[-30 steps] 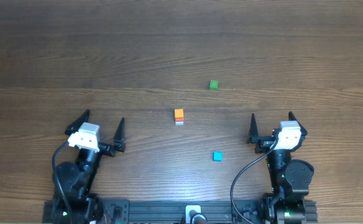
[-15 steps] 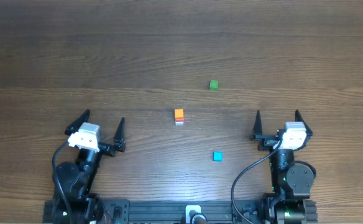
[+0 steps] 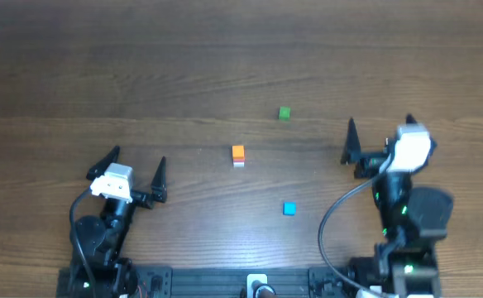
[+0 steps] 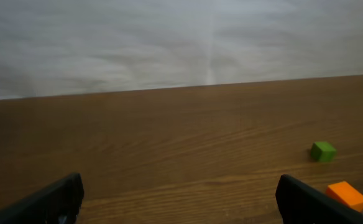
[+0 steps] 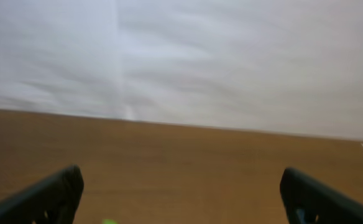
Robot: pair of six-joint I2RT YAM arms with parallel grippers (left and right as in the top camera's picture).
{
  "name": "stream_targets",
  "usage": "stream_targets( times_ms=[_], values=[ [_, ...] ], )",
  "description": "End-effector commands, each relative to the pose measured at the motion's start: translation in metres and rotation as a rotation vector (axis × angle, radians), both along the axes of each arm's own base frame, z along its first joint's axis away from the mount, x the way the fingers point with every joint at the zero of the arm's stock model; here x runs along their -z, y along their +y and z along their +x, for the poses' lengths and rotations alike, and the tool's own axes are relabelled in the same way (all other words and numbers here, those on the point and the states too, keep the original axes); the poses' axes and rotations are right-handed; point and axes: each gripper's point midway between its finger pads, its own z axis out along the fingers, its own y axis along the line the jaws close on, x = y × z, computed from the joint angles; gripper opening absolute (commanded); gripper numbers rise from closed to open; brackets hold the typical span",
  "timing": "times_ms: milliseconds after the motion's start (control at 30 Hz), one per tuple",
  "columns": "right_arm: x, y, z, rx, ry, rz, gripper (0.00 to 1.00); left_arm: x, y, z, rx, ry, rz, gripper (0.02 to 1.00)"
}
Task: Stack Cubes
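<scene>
**Three Cubes Stacked, Two Cubes Alone**

A small orange cube (image 3: 238, 151) sits right on top of a small red cube, which sits on a small white one (image 3: 238, 163), near the middle of the brown wooden table (image 3: 142, 66). From above, only thin strips of the red and white ones peek out under the orange one.

A small green cube (image 3: 284, 113) sits by itself, farther from the arms and a bit toward the right arm's side. A small blue cube (image 3: 289, 209) sits alone too. It is closer to the arms and well apart from the stack.

The left claw (image 3: 139, 156) is spread wide and holds nothing. It is on its own side of the table, well away from every cube. The right claw (image 3: 380, 124) is spread wide too, with nothing in it. It is off to the side of the green cube and not touching it. One of its fingers is partly hidden by the white block (image 3: 413, 147) on its wrist.

In the left wrist view, the green cube (image 4: 322, 151) is easy to see. The orange cube (image 4: 347, 195) is partly behind one black finger (image 4: 312, 202).

In the right wrist view, the table meets a white wall (image 5: 231, 62). A tiny bit of green (image 5: 110, 221) shows at the very edge (too little to tell what it is).
</scene>
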Motion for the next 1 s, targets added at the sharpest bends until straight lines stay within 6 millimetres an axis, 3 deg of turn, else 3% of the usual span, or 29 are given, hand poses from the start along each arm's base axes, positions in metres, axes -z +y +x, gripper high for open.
stream_targets(
  times_ms=[33, 200, 400, 600, 767, 1000],
  values=[
    [-0.045, 0.025, 0.023, -0.153, 0.082, 0.017, 0.993, 0.002, 0.0, 0.0, -0.002, -0.003, 0.018, 1.0],
    [-0.055, 0.038, 0.045, -0.211, 0.281, 0.043, 0.989, 0.002, 0.0, 0.0, -0.002, -0.003, 0.018, 1.0],
    [-0.039, 0.077, 0.06, -0.37, 0.545, 0.087, 0.993, 0.002, 0.0, 0.0, -0.002, -0.003, 0.018, 1.0],
    [0.004, 0.12, 0.075, -0.424, 0.823, 0.133, 0.993, 0.002, 0.0, 0.0, -0.002, -0.003, 0.018, 1.0],
    [0.057, 0.134, 0.088, -0.302, 1.056, 0.14, 0.993, 0.002, 0.0, 0.0, -0.002, -0.003, 0.018, 1.0],
    [0.114, 0.171, 0.099, -0.328, 1.227, 0.073, 0.993, 0.002, 0.0, 0.0, -0.002, -0.003, 0.018, 1.0]
  ],
)
